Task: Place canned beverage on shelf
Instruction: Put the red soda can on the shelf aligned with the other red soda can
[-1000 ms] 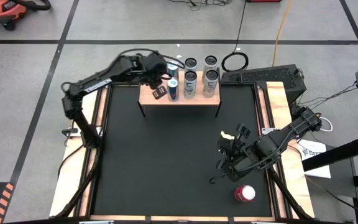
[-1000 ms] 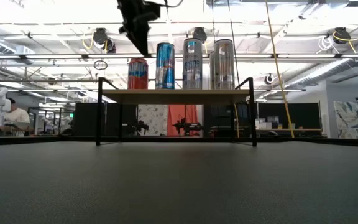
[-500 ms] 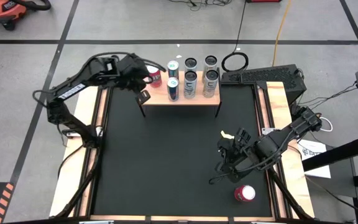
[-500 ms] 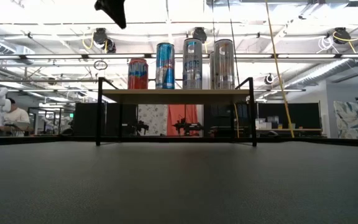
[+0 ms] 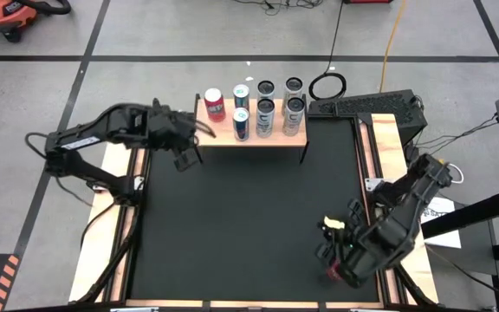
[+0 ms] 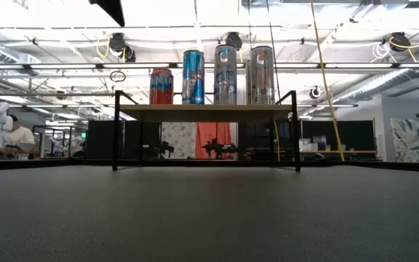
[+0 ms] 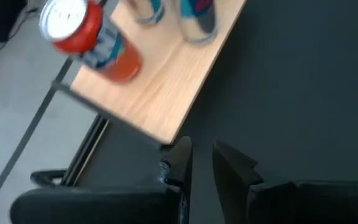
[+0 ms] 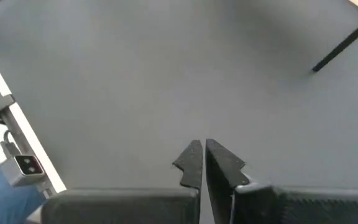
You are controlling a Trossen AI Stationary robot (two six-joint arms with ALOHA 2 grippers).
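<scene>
Left jaws [image 5: 186, 152] hang nearly shut and empty just off the shelf's [image 5: 251, 137] near-left corner, the red can [image 5: 215, 104] standing upright on the board beyond them, at the row's far-left end, with blue and silver cans [image 5: 266, 115] lined up beside it. Right jaws [image 5: 340, 260], also drawn almost together with nothing between them in the wrist view, hover low over the counter [image 5: 241, 225] at its near-right corner, directly above another red can [image 5: 334, 274] that peeks out from under the arm. Judging by this, one can is placed and the next pickup is still to come. To do it well, the right jaws should spread wide before dropping, straddle the can at mid-height, close squarely, then lift clear before crossing to whatever free board remains, avoiding the standing cans.
</scene>
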